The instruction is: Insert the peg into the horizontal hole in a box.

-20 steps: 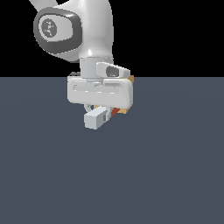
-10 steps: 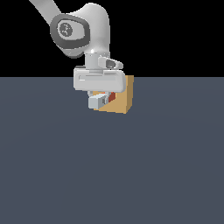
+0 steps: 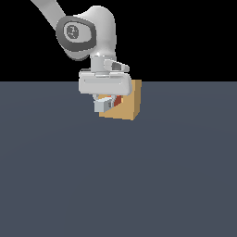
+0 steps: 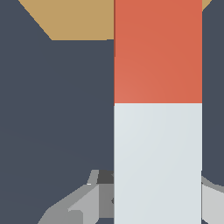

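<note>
Step in hand: I judge this the approach, lining up the long square-sectioned peg, red-orange at one end and light grey at the other, with the plain tan cube of a box.
Hand: my grey-white robot hand is clenched on the peg's grey half; the wrist view shows a finger at each flank of the bar.
Peg position: it hangs above the dark slate bench, red end leading toward the box. In the exterior view only a grey stub and a sliver of red show under the hand, overlapping the box face.
Next move: I would need to centre the red tip on the hole, keep the bar level and square to the face, then push straight along its axis.
Hidden: I cannot see the hole in either view; hand and peg cover that face.
Cut off: the wrist view crops the peg's red tip and most of the box.
Hard to tell: whether the tip touches the box or has begun to enter.
</note>
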### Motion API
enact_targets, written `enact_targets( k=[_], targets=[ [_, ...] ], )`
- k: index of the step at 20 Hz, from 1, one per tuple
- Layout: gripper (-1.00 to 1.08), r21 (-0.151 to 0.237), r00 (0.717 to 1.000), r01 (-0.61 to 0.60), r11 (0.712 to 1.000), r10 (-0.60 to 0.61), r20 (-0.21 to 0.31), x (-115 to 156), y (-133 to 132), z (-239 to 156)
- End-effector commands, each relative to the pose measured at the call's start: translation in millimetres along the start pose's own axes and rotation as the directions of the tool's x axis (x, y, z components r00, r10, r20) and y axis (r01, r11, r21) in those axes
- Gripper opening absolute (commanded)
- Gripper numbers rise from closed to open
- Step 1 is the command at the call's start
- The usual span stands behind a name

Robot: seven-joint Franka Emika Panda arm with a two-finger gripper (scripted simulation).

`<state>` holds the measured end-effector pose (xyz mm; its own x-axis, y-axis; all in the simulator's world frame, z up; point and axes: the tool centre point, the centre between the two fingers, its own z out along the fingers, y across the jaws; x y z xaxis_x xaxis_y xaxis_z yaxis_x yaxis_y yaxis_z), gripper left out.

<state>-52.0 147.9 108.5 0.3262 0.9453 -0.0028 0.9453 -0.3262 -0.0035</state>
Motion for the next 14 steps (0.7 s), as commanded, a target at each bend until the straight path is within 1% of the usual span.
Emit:
enact_targets(
  k=[1, 9, 14],
  targets=[
    [-1.00, -0.002, 1.000, 0.000, 1.000, 0.000, -0.002, 0.8, 1.7, -1.7],
    [-1.00, -0.002, 1.000, 0.000, 1.000, 0.000, -0.002, 1.4, 3.8, -2.0],
    [-1.00, -0.002, 1.000, 0.000, 1.000, 0.000, -0.002, 13.4, 3.4, -1.9]
  ],
)
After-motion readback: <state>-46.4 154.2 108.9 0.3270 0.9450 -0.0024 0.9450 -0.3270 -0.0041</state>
